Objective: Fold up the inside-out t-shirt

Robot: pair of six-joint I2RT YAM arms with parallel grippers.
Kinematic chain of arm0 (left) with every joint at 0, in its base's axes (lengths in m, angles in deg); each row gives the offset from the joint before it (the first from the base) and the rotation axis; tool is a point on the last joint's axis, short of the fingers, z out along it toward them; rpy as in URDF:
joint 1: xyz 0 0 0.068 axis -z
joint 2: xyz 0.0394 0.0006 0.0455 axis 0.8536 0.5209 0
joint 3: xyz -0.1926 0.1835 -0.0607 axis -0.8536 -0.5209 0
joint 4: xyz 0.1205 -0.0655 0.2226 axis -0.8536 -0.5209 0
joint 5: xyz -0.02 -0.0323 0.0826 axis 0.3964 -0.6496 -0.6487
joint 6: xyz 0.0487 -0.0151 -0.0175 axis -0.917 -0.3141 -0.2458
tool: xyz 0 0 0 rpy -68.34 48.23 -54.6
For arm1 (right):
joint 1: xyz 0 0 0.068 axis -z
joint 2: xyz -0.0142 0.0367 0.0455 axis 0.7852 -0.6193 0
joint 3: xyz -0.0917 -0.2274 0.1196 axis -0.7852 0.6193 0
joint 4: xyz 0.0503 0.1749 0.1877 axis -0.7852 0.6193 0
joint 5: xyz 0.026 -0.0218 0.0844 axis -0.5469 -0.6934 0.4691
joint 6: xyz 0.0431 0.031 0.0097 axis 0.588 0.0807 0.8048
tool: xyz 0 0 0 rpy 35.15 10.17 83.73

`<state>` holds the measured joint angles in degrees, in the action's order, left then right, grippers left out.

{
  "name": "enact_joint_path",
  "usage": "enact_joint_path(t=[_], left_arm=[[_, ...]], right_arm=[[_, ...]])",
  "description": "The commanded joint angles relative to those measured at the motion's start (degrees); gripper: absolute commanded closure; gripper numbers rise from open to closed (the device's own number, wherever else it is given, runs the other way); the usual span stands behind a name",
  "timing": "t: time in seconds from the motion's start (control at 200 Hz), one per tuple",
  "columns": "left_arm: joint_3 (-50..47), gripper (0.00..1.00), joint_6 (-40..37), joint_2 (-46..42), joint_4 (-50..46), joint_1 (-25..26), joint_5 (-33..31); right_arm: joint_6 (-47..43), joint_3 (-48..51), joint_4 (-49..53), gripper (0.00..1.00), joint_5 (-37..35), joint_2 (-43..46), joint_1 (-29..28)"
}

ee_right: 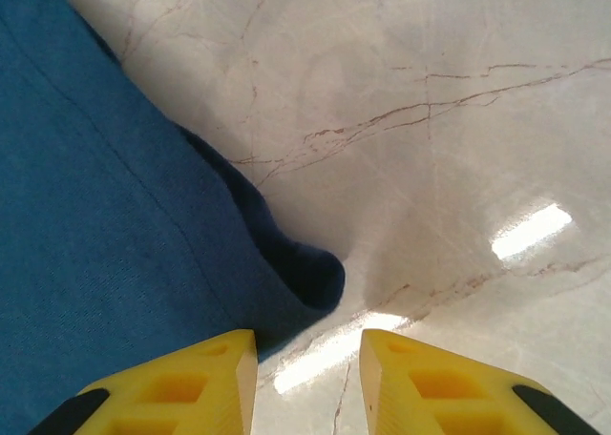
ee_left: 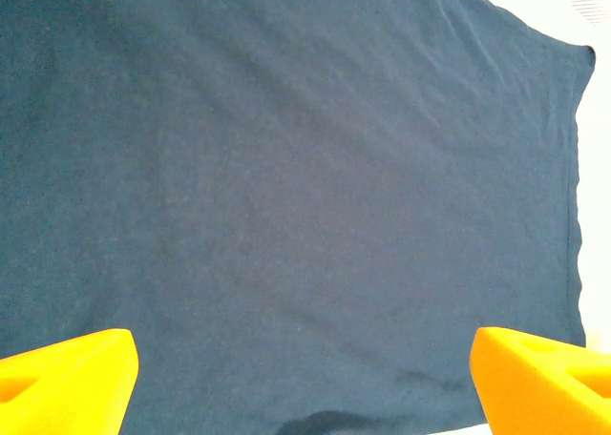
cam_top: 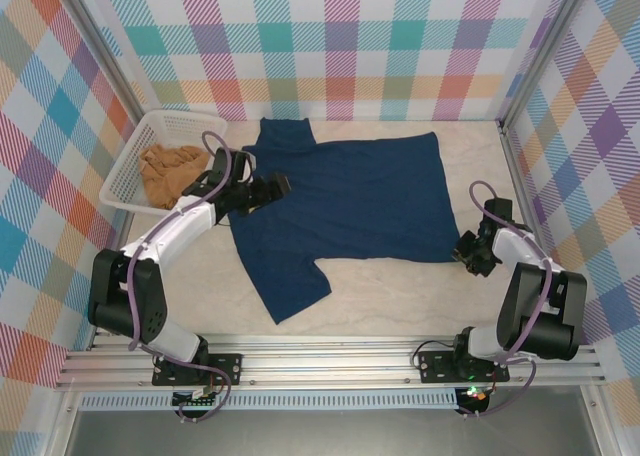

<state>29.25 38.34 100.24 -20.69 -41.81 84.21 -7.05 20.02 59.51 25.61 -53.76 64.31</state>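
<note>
The inside-out t-shirt (cam_top: 340, 201), dark navy, lies spread flat on the pale table, with its collar toward the left and one sleeve pointing to the near edge. My left gripper (cam_top: 280, 186) hovers over the shirt's left part. In the left wrist view the navy cloth (ee_left: 286, 187) spreads below that gripper (ee_left: 304, 363), whose orange fingers stand wide open and hold nothing. My right gripper (cam_top: 465, 251) sits at the shirt's near right corner. Its yellow fingers (ee_right: 307, 368) stand a little apart with bare table between them, and the rolled cloth corner (ee_right: 320, 273) lies just ahead of the tips.
A white basket (cam_top: 180, 118) at the back left holds a tan-orange garment (cam_top: 170, 171). Checkered walls close in the left, back and right sides. Bare marbled table (cam_top: 400, 296) lies between the shirt and the arm bases.
</note>
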Motion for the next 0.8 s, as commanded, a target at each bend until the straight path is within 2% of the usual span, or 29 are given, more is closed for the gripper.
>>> enact_joint_path(t=[0.0,0.175,0.375,0.575,0.795], left_arm=[[-1.8,0.1,0.3,-3.2,0.0,0.8,-0.8],[-4.5,0.1,-0.1,-6.8,-1.2,2.2,-0.6],[-10.0,0.1,-1.0,-11.4,-2.2,6.5,1.4],[-15.0,0.1,-1.7,-15.7,-5.7,9.6,1.9],[-17.1,0.13,-1.8,-18.1,-15.8,13.9,0.9]], right_arm=[[0.1,-1.0,-1.4,0.67,0.2,-2.3,0.2],[-0.1,-1.6,-2.3,0.67,-0.2,-5.6,0.3],[-0.3,-2.3,-2.7,0.67,1.2,-8.4,0.6],[-0.9,-2.9,-2.6,0.81,1.8,-9.0,0.6],[-1.7,-2.2,-3.1,0.96,3.0,-8.1,0.5]])
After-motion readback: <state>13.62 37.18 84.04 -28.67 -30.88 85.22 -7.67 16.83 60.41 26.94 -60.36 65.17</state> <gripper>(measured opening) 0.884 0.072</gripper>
